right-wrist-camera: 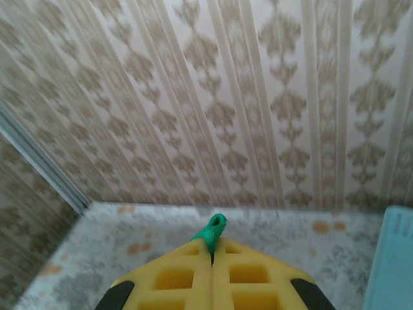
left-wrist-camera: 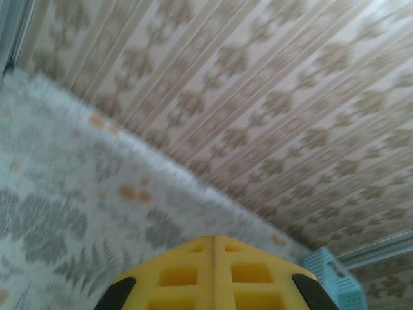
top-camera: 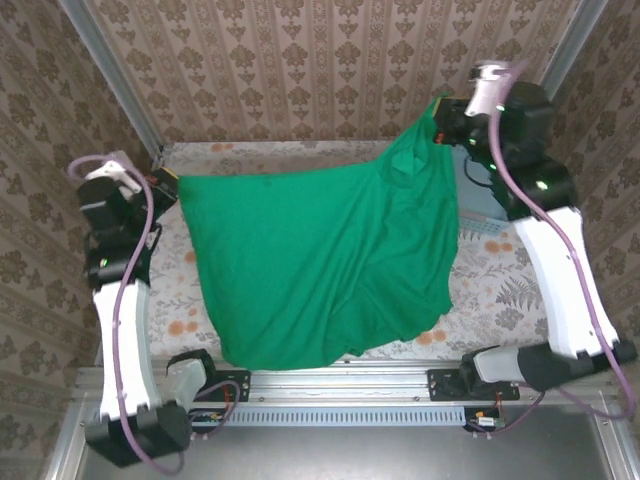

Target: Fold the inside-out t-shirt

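Green shirt stretched between two closed grippers above the counter [top-camera: 495, 290].
The left gripper [top-camera: 168, 186] is clamped at the left corner of the inside-out t-shirt [top-camera: 320, 260], though its own camera shows no cloth at the pressed fingertips. The shirt's near hem drapes onto the counter. The right gripper [top-camera: 440, 128], raised at far right, pinches a green tuft. The shirt partly hides the blue basket [top-camera: 478, 215].

The table's [top-camera: 500, 290] middle is blocked by the draped t-shirt [top-camera: 320, 260]; bare strips are left at both sides (the far right is taken by a basket [top-camera: 485, 222]).
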Controlling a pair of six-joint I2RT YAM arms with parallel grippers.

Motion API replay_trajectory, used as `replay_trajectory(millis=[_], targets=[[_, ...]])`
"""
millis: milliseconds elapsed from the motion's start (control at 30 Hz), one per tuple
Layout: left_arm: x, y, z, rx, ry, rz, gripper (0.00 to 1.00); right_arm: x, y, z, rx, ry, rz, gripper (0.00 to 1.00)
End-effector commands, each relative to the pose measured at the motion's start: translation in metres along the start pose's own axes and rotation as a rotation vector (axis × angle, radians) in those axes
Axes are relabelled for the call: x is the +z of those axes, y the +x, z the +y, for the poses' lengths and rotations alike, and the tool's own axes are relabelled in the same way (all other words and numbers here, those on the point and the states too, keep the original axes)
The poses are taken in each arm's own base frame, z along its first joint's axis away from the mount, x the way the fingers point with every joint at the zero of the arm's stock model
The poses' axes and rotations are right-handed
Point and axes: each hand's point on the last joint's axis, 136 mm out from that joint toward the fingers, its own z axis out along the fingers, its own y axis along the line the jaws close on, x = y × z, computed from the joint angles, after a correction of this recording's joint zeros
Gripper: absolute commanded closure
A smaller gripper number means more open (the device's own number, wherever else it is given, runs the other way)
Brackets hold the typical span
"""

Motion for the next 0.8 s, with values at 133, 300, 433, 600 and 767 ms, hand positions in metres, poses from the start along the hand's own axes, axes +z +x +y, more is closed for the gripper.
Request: replay_trajectory(millis=[133,300,433,600,767], targets=[[0.122,0.057,0.086,-0.051,-0.161,0.187,1.00,0.158,0.113,-0.029,0.041,0.019,0.251,1.00],[0.204,0.091,0.133,-0.083,-0.217,0.331,1.00,0.252,0.179,-0.050,0.064,0.063,0.382,1.00],[0.249,0.107,0.162,-0.111,-0.243,0.379,0.98,0.300,0.201,-0.065,0.065,0.114,0.421,1.00],[0.279,0.110,0.176,-0.100,-0.264,0.415,0.76,0.324,0.202,-0.082,0.047,0.177,0.384,0.73],[0.271,0.088,0.170,-0.020,-0.341,0.425,0.45,0.309,0.189,-0.096,0.046,0.244,0.381,0.39]])
